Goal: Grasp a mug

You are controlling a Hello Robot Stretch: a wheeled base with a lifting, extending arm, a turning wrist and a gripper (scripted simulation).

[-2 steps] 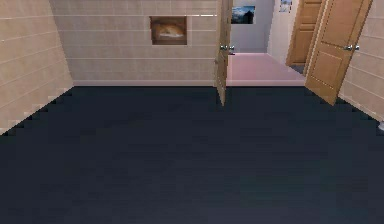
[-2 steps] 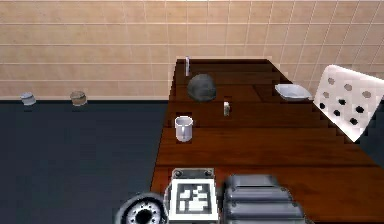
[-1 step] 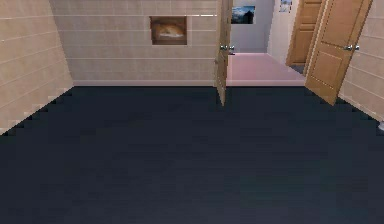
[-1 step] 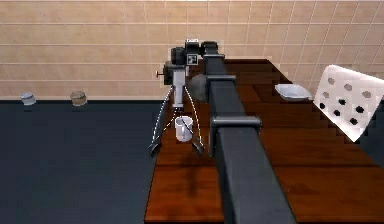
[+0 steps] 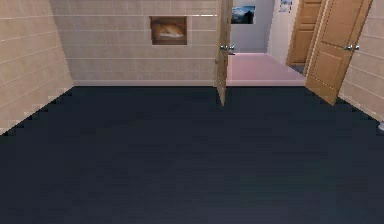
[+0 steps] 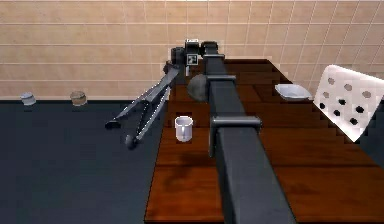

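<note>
A small white mug (image 6: 184, 127) stands upright on the brown wooden table (image 6: 290, 150), near its left edge. The dark arm bar (image 6: 235, 130) runs up across the table just right of the mug. From its far end the gripper (image 6: 122, 130) slants down and left, past the table's edge. Its thin fingers (image 6: 145, 105) end over bare dark floor, left of the mug, and the gripper holds nothing. A dark round shape (image 6: 197, 86) sits by the arm, farther out than the mug.
A white shallow dish (image 6: 292, 92) lies on the table's far right, by a white perforated chair back (image 6: 350, 97). Two small jars (image 6: 28, 98) (image 6: 78, 98) stand on the floor along the tiled wall. Ahead: dark floor (image 5: 170, 150), a framed picture (image 5: 168, 30), wooden doors (image 5: 222, 50) (image 5: 340, 45) standing ajar.
</note>
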